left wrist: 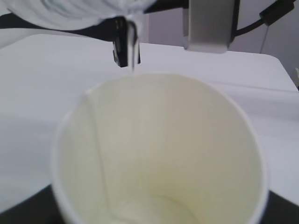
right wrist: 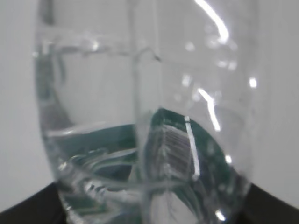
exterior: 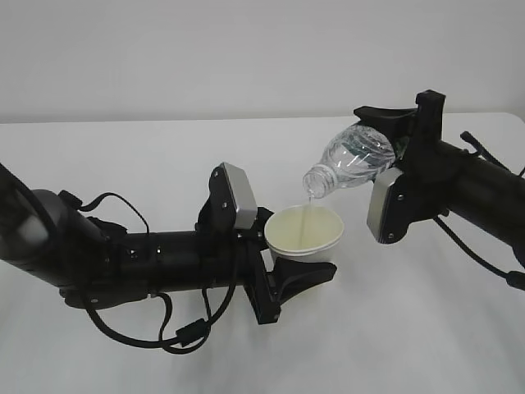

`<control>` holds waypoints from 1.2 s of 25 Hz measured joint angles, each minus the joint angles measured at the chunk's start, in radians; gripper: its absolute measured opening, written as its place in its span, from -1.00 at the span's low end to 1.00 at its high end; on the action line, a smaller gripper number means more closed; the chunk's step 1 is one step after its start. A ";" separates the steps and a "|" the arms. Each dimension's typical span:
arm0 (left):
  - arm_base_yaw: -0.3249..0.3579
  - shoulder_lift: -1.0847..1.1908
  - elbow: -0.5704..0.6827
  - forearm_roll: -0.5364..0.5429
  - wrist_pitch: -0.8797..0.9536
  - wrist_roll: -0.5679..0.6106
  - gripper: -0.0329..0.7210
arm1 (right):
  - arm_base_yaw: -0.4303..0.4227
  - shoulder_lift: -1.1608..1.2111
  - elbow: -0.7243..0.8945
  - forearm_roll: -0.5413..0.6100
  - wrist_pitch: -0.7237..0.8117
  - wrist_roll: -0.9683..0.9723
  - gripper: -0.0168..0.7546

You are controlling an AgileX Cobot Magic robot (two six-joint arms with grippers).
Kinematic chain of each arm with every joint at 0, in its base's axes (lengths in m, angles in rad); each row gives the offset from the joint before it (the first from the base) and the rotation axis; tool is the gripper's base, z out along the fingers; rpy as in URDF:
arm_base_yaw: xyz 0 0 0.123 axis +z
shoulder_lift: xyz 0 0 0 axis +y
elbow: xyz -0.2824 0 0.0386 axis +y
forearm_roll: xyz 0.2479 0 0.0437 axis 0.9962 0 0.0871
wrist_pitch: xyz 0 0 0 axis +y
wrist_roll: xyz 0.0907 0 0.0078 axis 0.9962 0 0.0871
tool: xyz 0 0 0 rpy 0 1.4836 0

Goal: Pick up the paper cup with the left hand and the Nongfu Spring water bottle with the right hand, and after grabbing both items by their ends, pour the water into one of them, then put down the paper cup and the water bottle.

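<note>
The white paper cup (exterior: 304,232) is held above the table, leaning slightly, with my left gripper (exterior: 297,261) shut on its lower end. My right gripper (exterior: 394,144) is shut on the base end of the Nongfu Spring water bottle (exterior: 358,158). The bottle is tipped with its open neck pointing down and left over the cup. A thin stream of water (exterior: 308,205) falls from the neck into the cup. In the left wrist view the cup's cream inside (left wrist: 159,154) fills the frame and the stream (left wrist: 133,49) drops past its far rim. The right wrist view is filled by the bottle (right wrist: 149,93), with water (right wrist: 98,154) inside.
The white table (exterior: 426,328) lies under both arms, with a plain pale wall behind it. Black cables (exterior: 176,332) loop below the left arm near the table's front. The silver block (exterior: 385,205) of the right arm hangs close to the cup's right side.
</note>
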 joint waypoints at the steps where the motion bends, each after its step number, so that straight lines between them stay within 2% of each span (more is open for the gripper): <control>1: 0.000 0.000 0.000 0.000 0.000 0.000 0.32 | 0.000 0.000 0.000 0.000 0.000 0.000 0.15; 30: 0.000 0.000 0.000 0.002 0.000 -0.004 0.32 | 0.000 0.000 0.000 -0.001 0.000 -0.042 0.15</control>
